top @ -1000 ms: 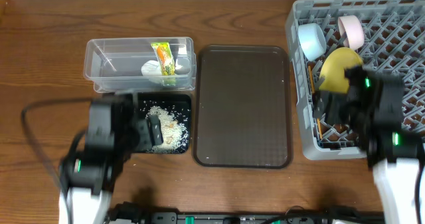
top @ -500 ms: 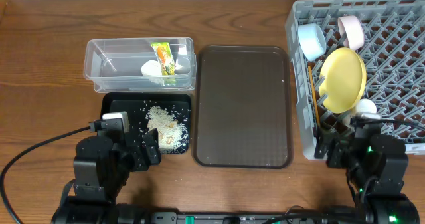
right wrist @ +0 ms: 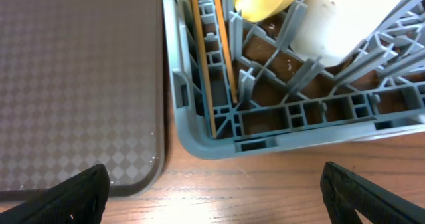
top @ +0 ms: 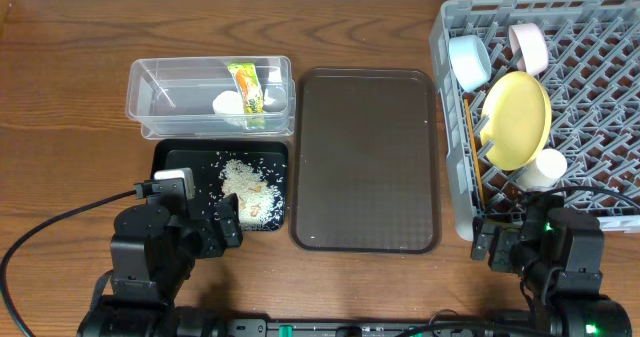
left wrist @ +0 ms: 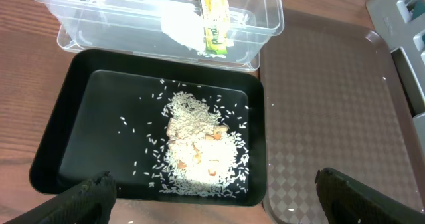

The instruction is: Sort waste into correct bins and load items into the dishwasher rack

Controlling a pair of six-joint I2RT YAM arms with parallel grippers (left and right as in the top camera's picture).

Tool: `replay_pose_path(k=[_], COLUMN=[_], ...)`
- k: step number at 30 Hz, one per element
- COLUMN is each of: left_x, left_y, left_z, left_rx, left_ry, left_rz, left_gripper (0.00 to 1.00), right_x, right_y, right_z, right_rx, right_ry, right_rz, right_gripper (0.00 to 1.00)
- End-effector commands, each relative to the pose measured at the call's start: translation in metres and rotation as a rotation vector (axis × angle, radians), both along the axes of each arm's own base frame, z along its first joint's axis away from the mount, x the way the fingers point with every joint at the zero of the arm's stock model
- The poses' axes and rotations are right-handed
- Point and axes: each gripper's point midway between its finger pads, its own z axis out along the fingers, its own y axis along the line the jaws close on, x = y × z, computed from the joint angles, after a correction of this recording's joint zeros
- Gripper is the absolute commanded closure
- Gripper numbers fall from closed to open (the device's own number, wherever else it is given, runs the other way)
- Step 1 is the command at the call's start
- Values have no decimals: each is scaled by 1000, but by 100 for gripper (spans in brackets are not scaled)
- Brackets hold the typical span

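Grey plastic with upright pegs, the dishwasher rack (top: 600, 77) fills the right side and is the largest item in view. The brown serving tray (top: 365, 157) lies at centre, bare. At far left sits the clear tub (top: 165, 92), and the black tray (top: 180, 162) lies just near of it. Both arms are at the near edge. The left gripper (left wrist: 214, 184) hangs over the black tray's near rim and the right gripper (right wrist: 216, 181) over the rack's near-left corner, each with fingers spread wide and holding nothing. In the rack we note the yellow plate (top: 515, 117) on edge, the light blue bowl (top: 468, 62) and pale pink bowl (top: 528, 45) beyond it, and the small white cup (top: 541, 167) near of it. The chopsticks (top: 470, 147) lie along the left wall. The snack wrapper (top: 246, 89) and tissue (top: 228, 104) are in the tub, and the rice scraps (top: 248, 189) in the black tray. We judge the task complete, with nothing loose on the table.
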Motion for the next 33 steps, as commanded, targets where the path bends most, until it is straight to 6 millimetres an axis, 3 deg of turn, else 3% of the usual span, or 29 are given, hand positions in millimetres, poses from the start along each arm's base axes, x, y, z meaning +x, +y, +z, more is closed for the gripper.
replay_pose_path(k=[1,8,14,18,23,28,33], left_x=[-1,-1,-1,-1,-1,-1,-1], left_y=[-1,-1,-1,-1,-1,-1,-1], left_z=[-1,-1,-1,-1,-1,-1,-1], left_rx=[-5,-5,-5,-5,-5,-5,-5], left_ry=[2,2,2,2,2,2,2], left_rz=[-8,-8,-8,-8,-8,-8,-8], left_gripper=[2,2,2,2,2,2,2], right_x=[5,17,22,47,63,63,63], right_y=[0,7,9,9,10,9,9], right_z=[13,62,68,57,35,6,5], right_rx=[-16,-70,-74,-77,-77,-79,-78], right_ry=[-87,-471,-718,-816,-902,-803,-800], right_rz=[13,89,85,81,77,76,77], right_gripper=[1,1,1,1,1,1,1])
